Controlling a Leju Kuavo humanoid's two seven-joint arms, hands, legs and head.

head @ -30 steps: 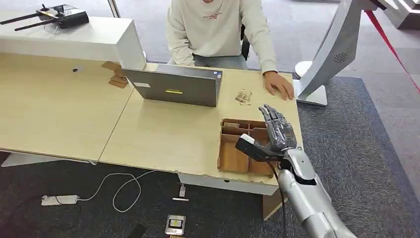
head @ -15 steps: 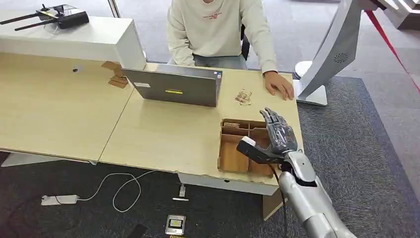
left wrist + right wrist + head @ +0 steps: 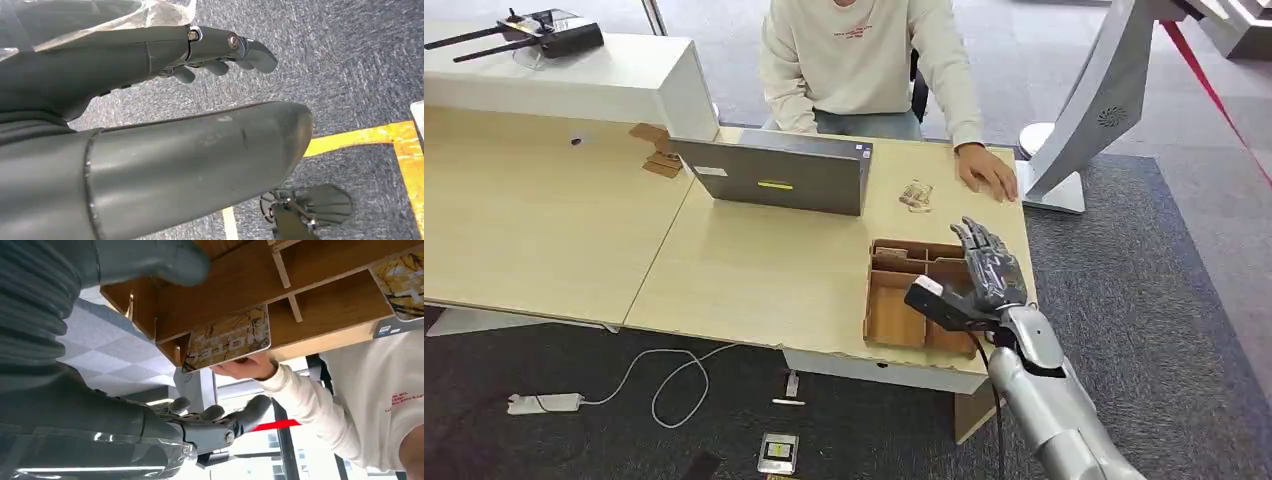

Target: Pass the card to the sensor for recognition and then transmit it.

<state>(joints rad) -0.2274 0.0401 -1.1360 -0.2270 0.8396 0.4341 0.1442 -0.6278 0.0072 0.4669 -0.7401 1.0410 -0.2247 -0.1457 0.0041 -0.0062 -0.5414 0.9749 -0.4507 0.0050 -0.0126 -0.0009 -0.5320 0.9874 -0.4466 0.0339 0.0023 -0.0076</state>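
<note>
A patterned card [image 3: 914, 195] lies on the table between the laptop [image 3: 774, 175] and the person's hand [image 3: 989, 172]. A second patterned card [image 3: 227, 340] sits at the far wall of the wooden tray [image 3: 240, 280]. My right hand [image 3: 984, 275] hovers over the right side of the wooden tray [image 3: 894, 320], fingers stretched and apart, thumb out, holding nothing. My left hand [image 3: 150, 100] hangs over grey carpet with nothing in it.
A person in a pale sweatshirt [image 3: 864, 60] sits behind the table with one hand flat on it. A white raised counter [image 3: 564, 85] stands at the back left, a grey stand [image 3: 1094, 110] at the right. Cables and a power strip [image 3: 544, 403] lie on the floor.
My right hand has drifted slightly to the right and back towards me above the tray. Cards, laptop and the person's hand have not moved.
</note>
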